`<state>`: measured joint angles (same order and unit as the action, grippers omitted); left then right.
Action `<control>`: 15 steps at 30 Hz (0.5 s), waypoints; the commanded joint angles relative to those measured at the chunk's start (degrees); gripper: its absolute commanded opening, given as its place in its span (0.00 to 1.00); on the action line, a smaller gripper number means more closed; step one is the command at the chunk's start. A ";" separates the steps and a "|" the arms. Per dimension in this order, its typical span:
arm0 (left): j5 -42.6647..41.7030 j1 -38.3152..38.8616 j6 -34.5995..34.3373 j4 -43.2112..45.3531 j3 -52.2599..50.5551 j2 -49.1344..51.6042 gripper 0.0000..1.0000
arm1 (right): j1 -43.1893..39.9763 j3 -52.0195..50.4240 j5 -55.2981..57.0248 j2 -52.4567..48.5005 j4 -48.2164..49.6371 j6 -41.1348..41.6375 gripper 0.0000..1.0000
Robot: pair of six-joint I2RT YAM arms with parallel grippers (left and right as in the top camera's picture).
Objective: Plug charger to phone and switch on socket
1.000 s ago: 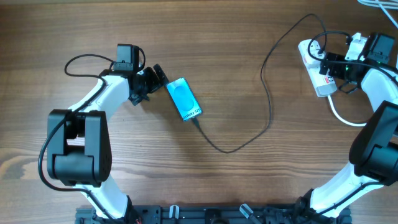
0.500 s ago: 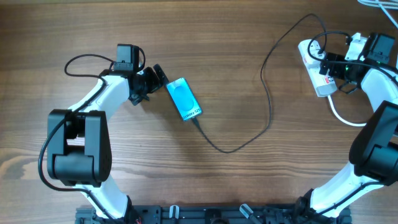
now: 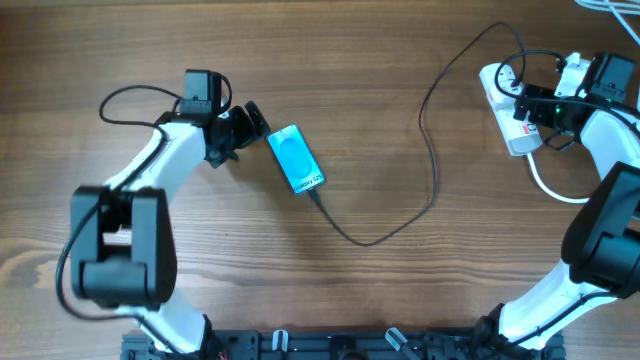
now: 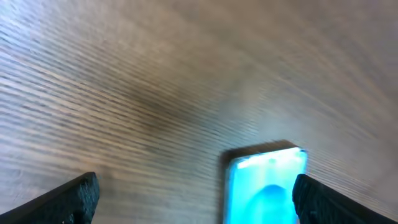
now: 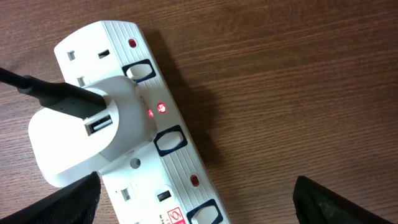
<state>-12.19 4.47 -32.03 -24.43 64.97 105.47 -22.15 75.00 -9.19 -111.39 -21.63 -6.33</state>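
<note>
The phone (image 3: 296, 160), turquoise with a white border, lies on the wooden table; its top end shows in the left wrist view (image 4: 267, 186). The black charger cable (image 3: 432, 160) loops from the phone's lower end, where its connector tip (image 3: 316, 195) meets the phone, up to the socket (image 3: 504, 105). My left gripper (image 3: 252, 120) is open and empty just left of the phone's top end (image 4: 199, 202). My right gripper (image 3: 532, 108) is open over the socket strip (image 5: 186, 155). A white plug head (image 5: 74, 140) sits in the strip, with a red light (image 5: 161, 109) glowing beside it.
A thick white cord (image 3: 545, 185) curves away from the strip toward the right arm. The dark cable plugged into the plug head (image 5: 56, 96) runs off to the left. The table's top right corner holds pale cords (image 3: 612, 8).
My left arm has shifted slightly and looks blurred at its base. The phone, the cable and the right arm have not moved.
</note>
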 commanded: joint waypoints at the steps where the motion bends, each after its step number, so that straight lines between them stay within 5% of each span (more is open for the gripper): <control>1: 0.74 -0.09 -0.15 0.22 -0.15 -10.19 1.00 | -0.02 -0.35 -0.70 0.94 0.13 -0.79 1.00; 15: 6.29 -0.15 6.56 -2.60 -0.35 -25.22 1.00 | -0.02 -0.35 -0.70 0.94 0.13 -0.79 1.00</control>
<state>-9.41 4.47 -31.05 -27.27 64.93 81.12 -22.15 75.00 -9.19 -111.39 -21.63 -6.35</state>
